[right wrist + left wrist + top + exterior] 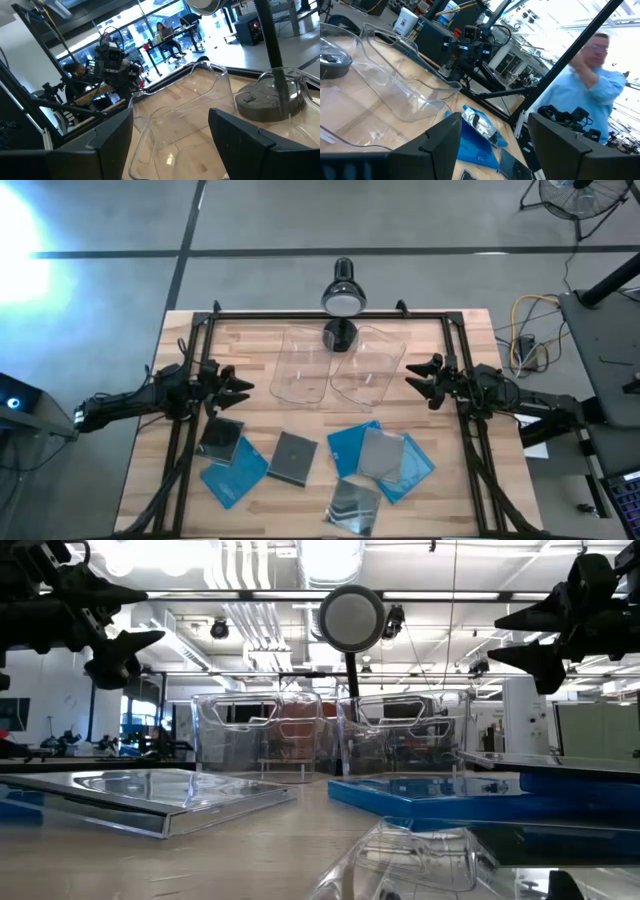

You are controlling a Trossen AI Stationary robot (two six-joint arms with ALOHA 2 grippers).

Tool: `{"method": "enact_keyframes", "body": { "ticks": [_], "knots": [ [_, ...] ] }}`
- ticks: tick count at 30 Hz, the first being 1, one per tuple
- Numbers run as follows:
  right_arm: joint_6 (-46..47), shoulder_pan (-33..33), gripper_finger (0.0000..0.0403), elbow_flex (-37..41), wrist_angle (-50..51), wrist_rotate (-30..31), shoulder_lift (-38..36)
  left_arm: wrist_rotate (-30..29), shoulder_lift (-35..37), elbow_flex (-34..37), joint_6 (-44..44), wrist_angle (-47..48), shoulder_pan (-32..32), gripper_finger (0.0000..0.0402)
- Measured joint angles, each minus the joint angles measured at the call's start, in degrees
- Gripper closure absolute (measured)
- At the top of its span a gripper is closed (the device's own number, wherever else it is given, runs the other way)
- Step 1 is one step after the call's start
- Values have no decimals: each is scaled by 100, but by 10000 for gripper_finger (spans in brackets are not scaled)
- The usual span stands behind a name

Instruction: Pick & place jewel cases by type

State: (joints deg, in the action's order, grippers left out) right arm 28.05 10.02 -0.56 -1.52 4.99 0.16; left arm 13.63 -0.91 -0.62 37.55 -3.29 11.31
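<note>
Several jewel cases lie flat on the table's near half: a dark one (220, 437) overlapping a blue one (234, 471) at the left, a dark grey one (293, 457) in the middle, blue ones (355, 445) with a silvery one (381, 453) on top at the right, and a clear one (355, 505) at the near edge. My left gripper (243, 386) hovers open above the table's left side, near the dark case. My right gripper (412, 377) hovers open at the right, beside the right bin.
Two clear plastic bins (303, 366) (368, 367) stand side by side at the table's far middle. A desk lamp (342, 298) stands behind them, its base (341, 335) between the bins. A black frame (330, 314) edges the table. A person in a blue shirt (585, 95) stands beyond the right side.
</note>
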Motion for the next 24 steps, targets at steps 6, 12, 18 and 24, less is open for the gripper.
{"method": "enact_keyframes", "body": {
  "ticks": [6, 12, 18, 24],
  "knots": [
    [0, 0, 143, 2, 0, 2, 0, 0, 1, 0, 1, 0, 0, 188],
    [0, 0, 146, 1, 0, 1, 0, 0, 1, 0, 0, 0, 0, 188],
    [0, 0, 152, 0, 0, 2, 0, 0, 2, 0, 1, 0, 0, 188],
    [0, 0, 146, 0, 0, 2, 0, 0, 2, 0, 1, 0, 0, 188]
  ]
}}
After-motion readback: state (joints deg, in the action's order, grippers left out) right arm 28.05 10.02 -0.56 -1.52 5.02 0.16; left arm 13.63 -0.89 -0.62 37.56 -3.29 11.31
